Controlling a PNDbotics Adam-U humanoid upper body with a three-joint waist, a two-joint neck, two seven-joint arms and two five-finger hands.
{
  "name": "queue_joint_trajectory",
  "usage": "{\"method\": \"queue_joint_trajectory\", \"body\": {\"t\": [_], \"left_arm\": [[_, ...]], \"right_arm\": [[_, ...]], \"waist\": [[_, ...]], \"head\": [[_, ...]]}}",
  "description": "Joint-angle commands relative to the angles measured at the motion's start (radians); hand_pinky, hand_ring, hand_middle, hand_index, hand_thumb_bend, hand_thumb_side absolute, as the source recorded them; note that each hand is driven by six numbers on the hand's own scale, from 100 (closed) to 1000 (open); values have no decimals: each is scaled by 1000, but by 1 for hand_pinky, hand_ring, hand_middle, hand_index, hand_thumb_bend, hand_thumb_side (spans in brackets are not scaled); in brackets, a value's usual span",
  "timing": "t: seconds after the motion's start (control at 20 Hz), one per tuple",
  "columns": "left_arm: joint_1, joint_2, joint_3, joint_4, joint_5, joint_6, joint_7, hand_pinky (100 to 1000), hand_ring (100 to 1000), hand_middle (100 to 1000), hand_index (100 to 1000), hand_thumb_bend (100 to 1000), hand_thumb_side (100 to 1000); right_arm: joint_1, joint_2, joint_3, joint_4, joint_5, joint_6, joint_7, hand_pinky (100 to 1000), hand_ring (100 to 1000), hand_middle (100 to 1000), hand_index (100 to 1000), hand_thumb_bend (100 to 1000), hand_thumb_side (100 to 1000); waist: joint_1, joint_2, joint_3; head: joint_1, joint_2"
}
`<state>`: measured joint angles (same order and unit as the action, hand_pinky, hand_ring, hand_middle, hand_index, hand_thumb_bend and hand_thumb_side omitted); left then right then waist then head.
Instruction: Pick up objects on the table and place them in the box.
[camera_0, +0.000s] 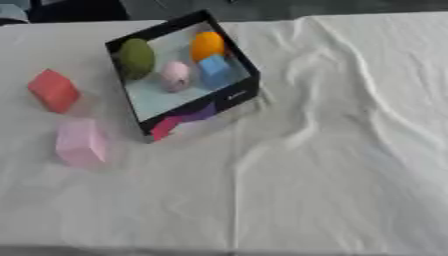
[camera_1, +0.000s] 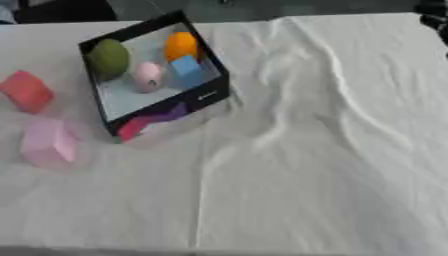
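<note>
A black-walled box sits askew toward the far left of a tabletop under wrinkled white cloth, holding green, orange, pink and blue pieces. Left of it lie a red block and a pink block (both near the left edge). Only part of a robot hand shows, at the far right edge, so its state cannot be told.

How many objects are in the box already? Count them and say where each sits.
4 in the box: green object far left, orange one at the far corner, pink one in the middle, blue block beside it. Others could hide behind the near wall.
</note>
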<state>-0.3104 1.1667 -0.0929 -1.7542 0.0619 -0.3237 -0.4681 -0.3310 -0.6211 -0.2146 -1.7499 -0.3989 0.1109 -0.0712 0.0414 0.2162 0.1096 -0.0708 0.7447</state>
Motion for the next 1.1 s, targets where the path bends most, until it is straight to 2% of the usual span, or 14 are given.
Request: {"method": "queue_joint_trajectory", "body": {"t": [0.05, 0.35, 0.5, 0.85, 1.1], "left_arm": [[-35, 55, -46, -5, -53, 25, -23, 975, 939, 848, 844, 286, 651], [-84, 46, -122, -30, -89, 70, -37, 977, 942, 850, 855, 275, 709], [-101, 44, -153, -68, -96, 93, -32, 977, 946, 858, 864, 269, 690], [-141, 24, -216, -124, -99, 161, 44, 978, 950, 861, 869, 237, 611], [-165, -1, -253, -108, -92, 213, 99, 981, 954, 856, 864, 209, 585]], "right_arm": [[-12, -16, -2, -1, 11, 5, 5, 909, 780, 671, 880, 100, 587], [-15, -12, 4, 3, 13, 19, 3, 908, 774, 662, 875, 100, 589], [-16, -10, 6, 2, 14, 22, 3, 908, 773, 660, 875, 100, 588], [-17, -3, 11, 5, 21, 30, 5, 908, 770, 656, 872, 100, 592], [-16, 6, 15, 10, 31, 43, 3, 908, 768, 654, 870, 100, 603]], "waist": [[14, 2, -2], [17, 3, -7], [17, 4, -9], [16, 6, -12], [17, 6, -14]], "head": [[13, -10], [18, -14], [19, -15], [19, -16], [19, -11]]}}
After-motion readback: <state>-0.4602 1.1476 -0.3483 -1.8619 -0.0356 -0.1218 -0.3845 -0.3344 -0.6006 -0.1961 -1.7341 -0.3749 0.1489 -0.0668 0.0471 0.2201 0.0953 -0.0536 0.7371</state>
